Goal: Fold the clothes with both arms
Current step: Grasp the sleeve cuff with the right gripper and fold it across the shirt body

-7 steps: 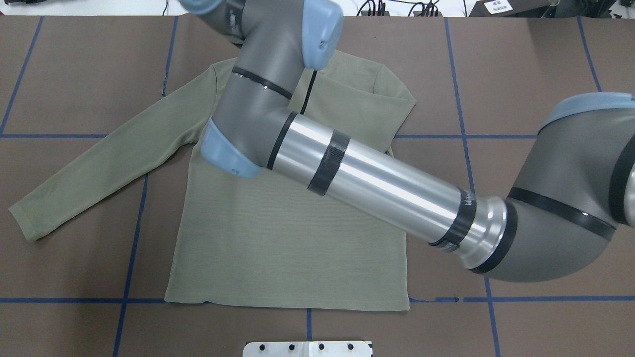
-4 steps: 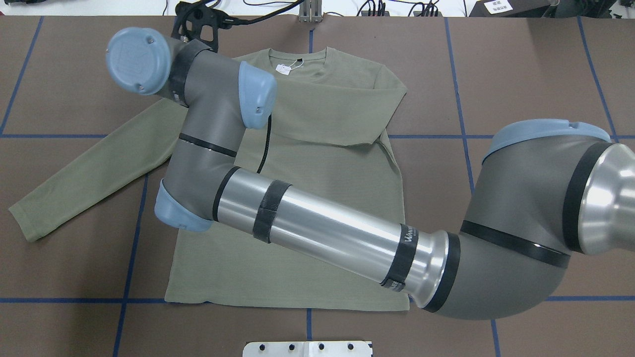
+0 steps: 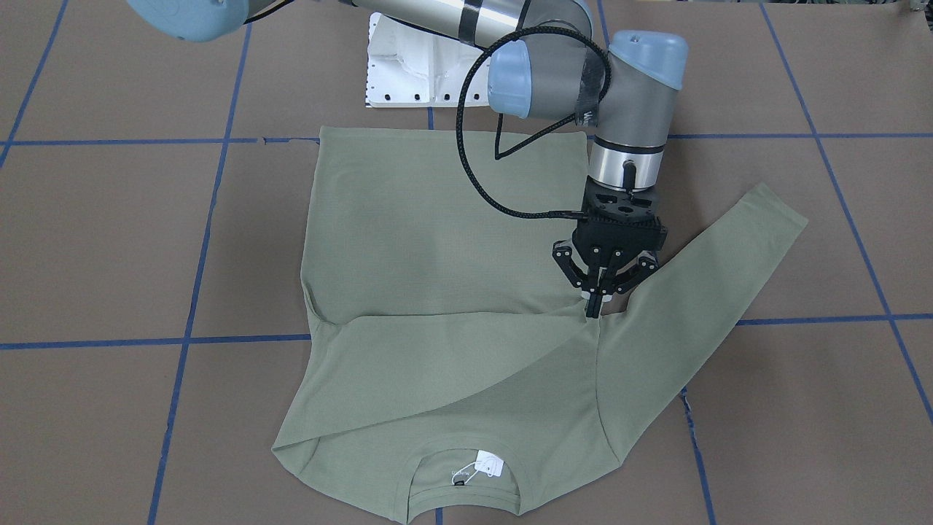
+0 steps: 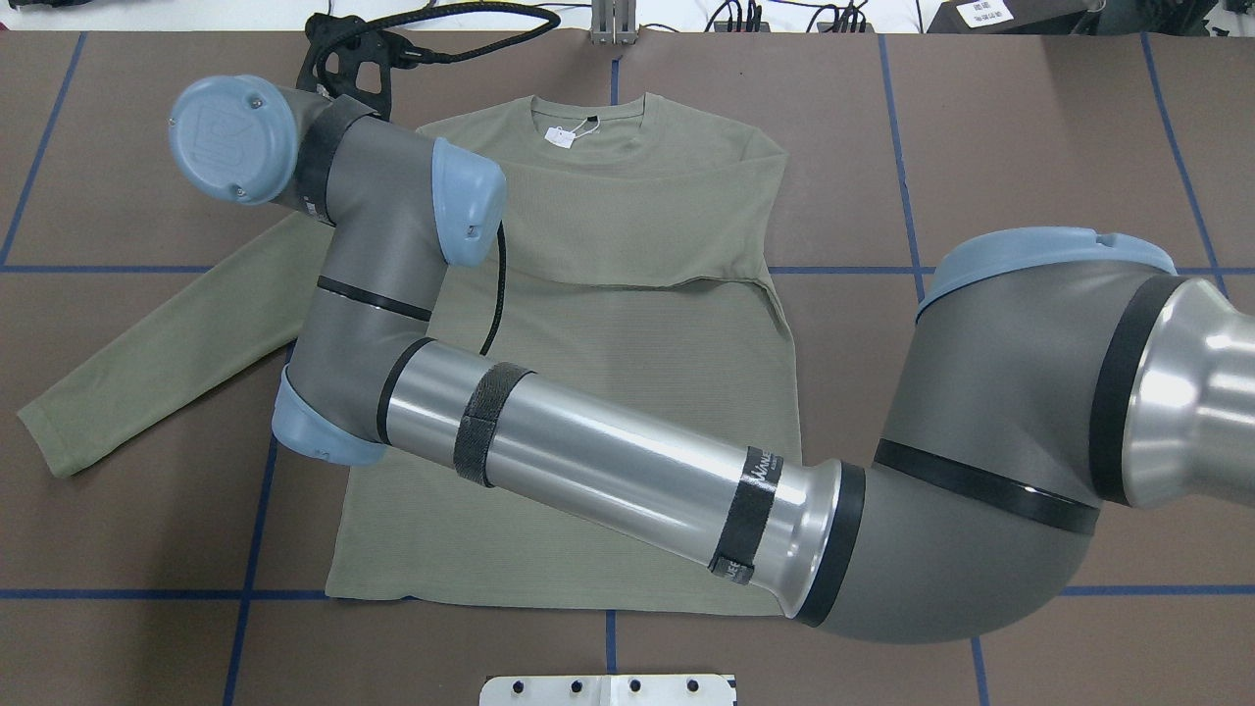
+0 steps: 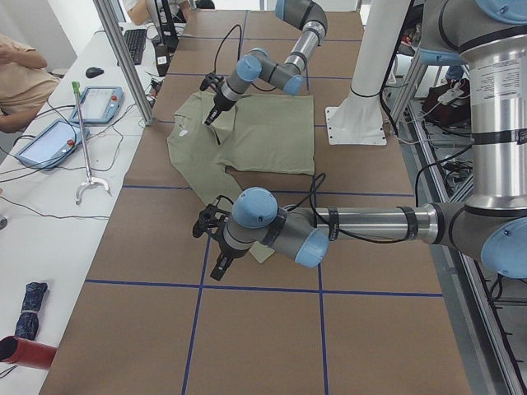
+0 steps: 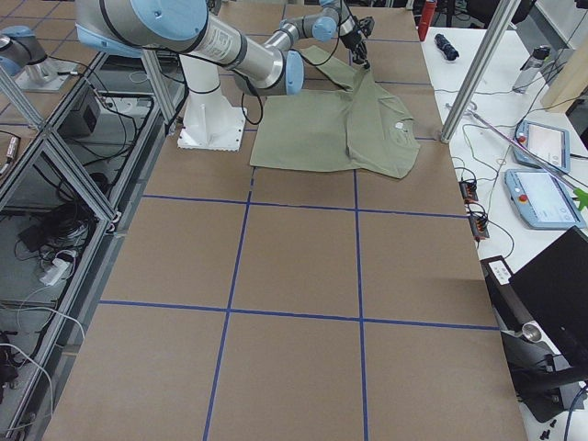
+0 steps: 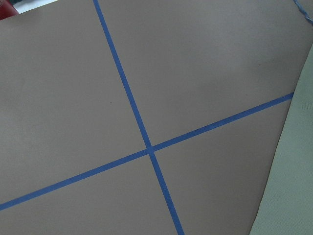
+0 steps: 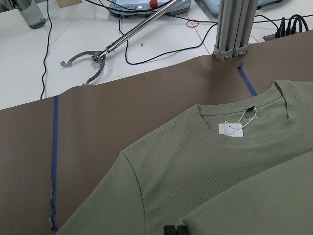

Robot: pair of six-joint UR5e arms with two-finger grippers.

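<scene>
A brown bench (image 4: 1029,127) marked with blue tape lines (image 7: 149,148) fills the views. The green shirt (image 4: 608,324) lies flat in the centre of the overhead view, with the collar toward the top edge and a white tag (image 3: 488,464) inside it. One sleeve (image 4: 627,226) is folded across the chest. The other sleeve (image 4: 167,343) is stretched out to the lower left.

The right arm (image 4: 608,461) enters from the right edge and reaches across the shirt. In the front-facing view, the right gripper (image 3: 594,302) points down, right of centre. Its fingers are closed together on the tip of the folded sleeve.

The left gripper (image 5: 221,265) hangs over the bench near the cuff of the stretched sleeve. I cannot tell if it is open or closed.
</scene>
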